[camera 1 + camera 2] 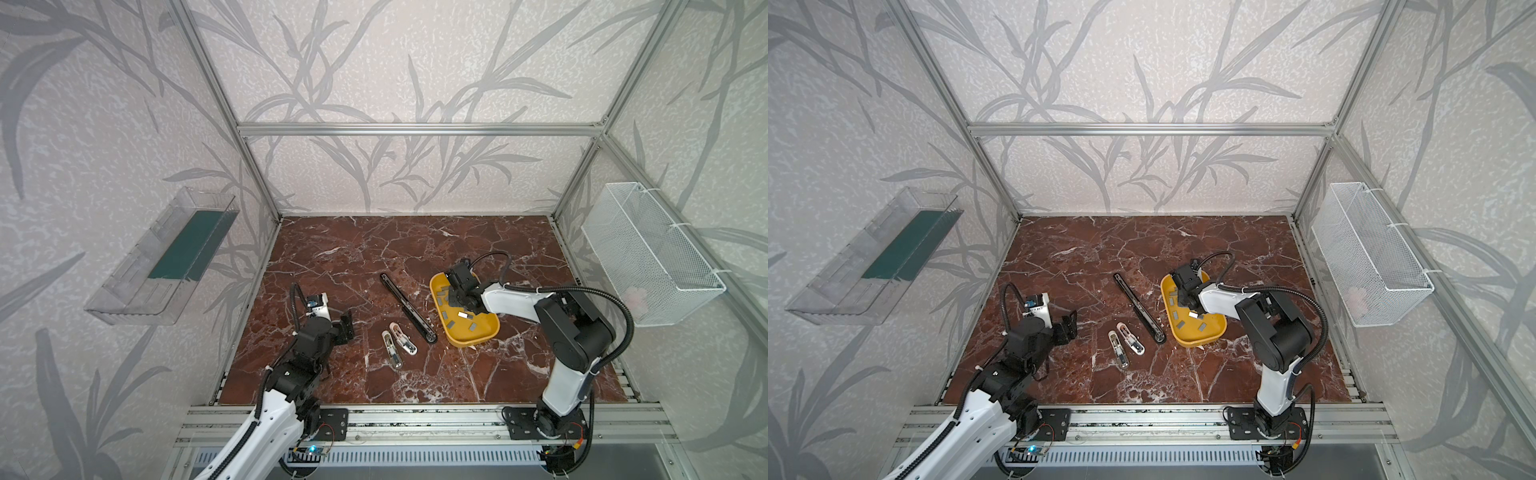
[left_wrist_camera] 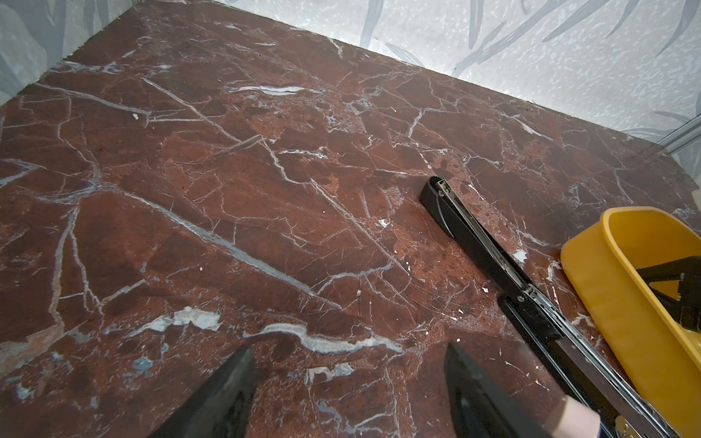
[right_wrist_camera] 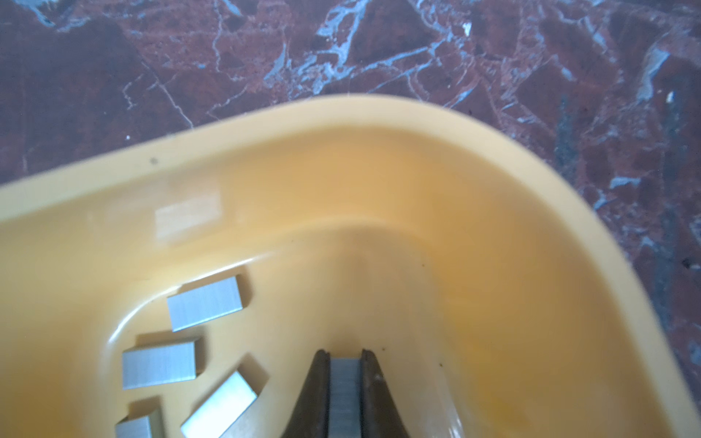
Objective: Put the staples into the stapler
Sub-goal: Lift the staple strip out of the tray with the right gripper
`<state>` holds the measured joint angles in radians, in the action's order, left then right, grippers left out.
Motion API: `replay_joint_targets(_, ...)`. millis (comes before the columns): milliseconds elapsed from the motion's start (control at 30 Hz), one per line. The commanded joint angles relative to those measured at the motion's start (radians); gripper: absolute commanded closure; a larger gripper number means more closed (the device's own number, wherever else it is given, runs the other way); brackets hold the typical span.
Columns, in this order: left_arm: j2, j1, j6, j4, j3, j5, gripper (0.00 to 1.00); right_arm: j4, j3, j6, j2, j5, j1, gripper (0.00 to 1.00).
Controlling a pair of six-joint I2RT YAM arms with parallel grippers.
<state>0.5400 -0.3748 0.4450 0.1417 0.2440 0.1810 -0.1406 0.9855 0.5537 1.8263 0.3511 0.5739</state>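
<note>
You're at the pick: your right end effector (image 3: 344,354) pinches one staple strip (image 3: 343,394) in the yellow tray (image 3: 493,212), more staples (image 3: 205,303) just beside it, so next lift and align it with the black stapler (image 1: 409,309) nearby, left end effector (image 2: 349,349) hanging wide.

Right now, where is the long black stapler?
The black stapler lies mid-table in both top views, just left of the yellow tray, with two mini staplers by its near end.

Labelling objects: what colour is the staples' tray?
Yellow tray, clearest in the right wrist view.
</note>
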Motion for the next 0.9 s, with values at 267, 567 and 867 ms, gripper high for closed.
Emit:
replay_joint_targets(267,0.051,0.002,0.009,-0.011,0.024,0.009,0.22,-0.024,0.05,-0.049,0.033,0.026,-0.005,0.87)
replay_joint_targets(567,0.137,0.001,-0.003,0.003,0.062,-0.064,0.22,0.074,-0.021,-0.055,-0.062,-0.006,0.008,0.89)
replay_joint_targets(867,-0.07,0.001,0.007,0.007,-0.003,0.011,0.15,0.204,-0.16,-0.126,-0.303,-0.047,0.021,0.88)
